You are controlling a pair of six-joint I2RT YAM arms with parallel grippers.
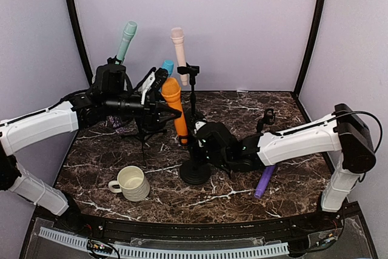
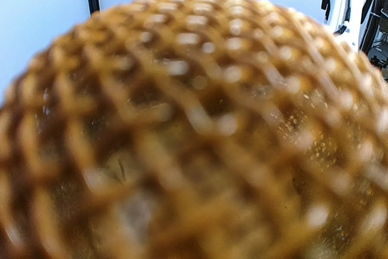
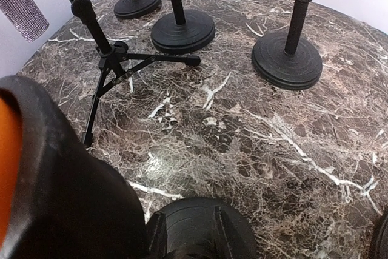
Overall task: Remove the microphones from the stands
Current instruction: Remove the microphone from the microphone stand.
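The left arm (image 1: 42,127) stretches level over the left edge of the dark marble counter (image 1: 242,193); the left pincer (image 1: 171,111) grips the orange mesh-headed microphone (image 1: 180,127), which leans in the black round-based stand (image 1: 195,173) near the middle. The right arm (image 1: 297,137) reaches low, the right pincer (image 1: 197,142) closed on the stand's pole.

Dark brown marble tabletop (image 1: 91,171) with white veins, enclosed by plain pale lavender walls (image 1: 242,22) at the far side, left and right. Two black posts (image 1: 76,28) stand in the far corners. Soft, even light falls throughout.
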